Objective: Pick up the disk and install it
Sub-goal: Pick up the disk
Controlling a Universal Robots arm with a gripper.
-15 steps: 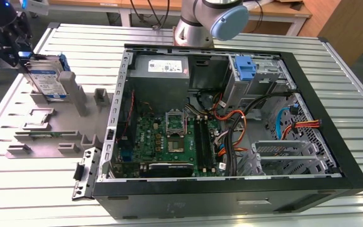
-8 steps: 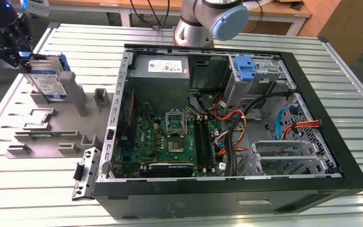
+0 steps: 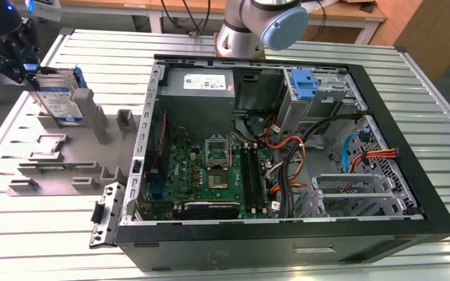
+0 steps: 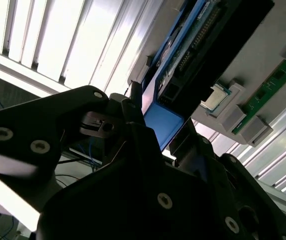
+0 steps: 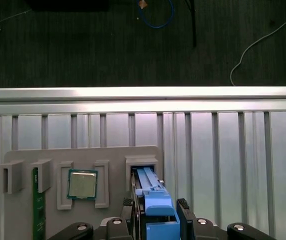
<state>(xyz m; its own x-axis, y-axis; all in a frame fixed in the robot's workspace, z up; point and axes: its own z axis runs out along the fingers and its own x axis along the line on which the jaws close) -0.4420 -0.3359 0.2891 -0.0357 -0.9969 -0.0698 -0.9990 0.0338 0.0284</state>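
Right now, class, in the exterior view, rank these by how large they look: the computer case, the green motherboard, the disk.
1. computer case
2. motherboard
3. disk, clearly the smallest

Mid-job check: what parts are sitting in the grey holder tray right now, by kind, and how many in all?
Disk: 1
Processor chip: 1
Green memory stick: 1
Total in the grey holder tray: 3
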